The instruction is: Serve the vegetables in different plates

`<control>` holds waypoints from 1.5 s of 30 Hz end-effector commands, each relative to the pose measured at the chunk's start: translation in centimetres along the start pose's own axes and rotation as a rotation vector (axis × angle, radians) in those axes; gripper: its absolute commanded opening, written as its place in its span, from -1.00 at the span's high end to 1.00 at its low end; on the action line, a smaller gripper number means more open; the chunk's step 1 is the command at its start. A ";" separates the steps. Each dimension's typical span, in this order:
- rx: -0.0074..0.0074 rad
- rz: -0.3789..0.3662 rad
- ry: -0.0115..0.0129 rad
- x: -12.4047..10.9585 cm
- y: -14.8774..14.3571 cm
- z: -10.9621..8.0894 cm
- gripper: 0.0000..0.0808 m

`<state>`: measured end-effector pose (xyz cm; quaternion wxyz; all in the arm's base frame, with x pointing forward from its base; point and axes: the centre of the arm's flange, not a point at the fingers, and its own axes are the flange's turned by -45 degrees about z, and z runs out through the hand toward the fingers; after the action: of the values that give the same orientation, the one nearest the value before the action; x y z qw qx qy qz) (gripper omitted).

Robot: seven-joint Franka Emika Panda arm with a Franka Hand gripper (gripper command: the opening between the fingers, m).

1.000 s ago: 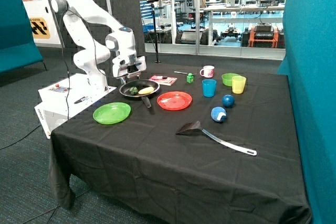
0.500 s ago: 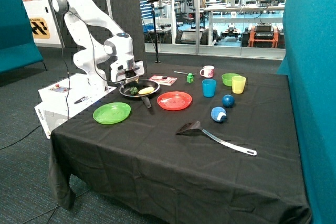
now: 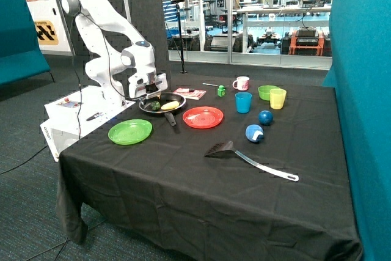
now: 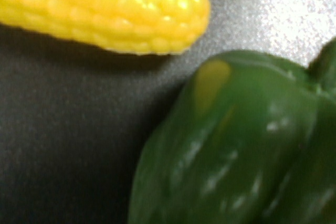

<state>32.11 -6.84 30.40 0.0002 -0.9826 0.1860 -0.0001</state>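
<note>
The gripper (image 3: 148,94) was low over the black frying pan (image 3: 146,108); its fingers were wide apart. In the pan lay a glossy dark green pepper (image 4: 236,145) and, near it but apart, a knobbly yellow corn cob (image 4: 105,9). The red plate (image 3: 203,117) and green plate (image 3: 130,131) sat beside the pan, both bare.

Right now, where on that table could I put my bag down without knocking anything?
The near part of the black table, in front of the green plate and the spatula, is bare. The far part is crowded: pan under the hand, red plate, cups and blue balls.
</note>
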 end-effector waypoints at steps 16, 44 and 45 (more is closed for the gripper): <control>-0.0004 -0.015 -0.0002 0.4 -0.5 1.1 -0.69; -0.0004 -0.012 -0.0002 1.2 -1.0 1.7 -0.65; -0.0004 -0.010 -0.0002 1.3 -1.0 1.7 -0.64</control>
<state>33.23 -6.06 28.81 -0.0003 -0.9842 0.1768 -0.0004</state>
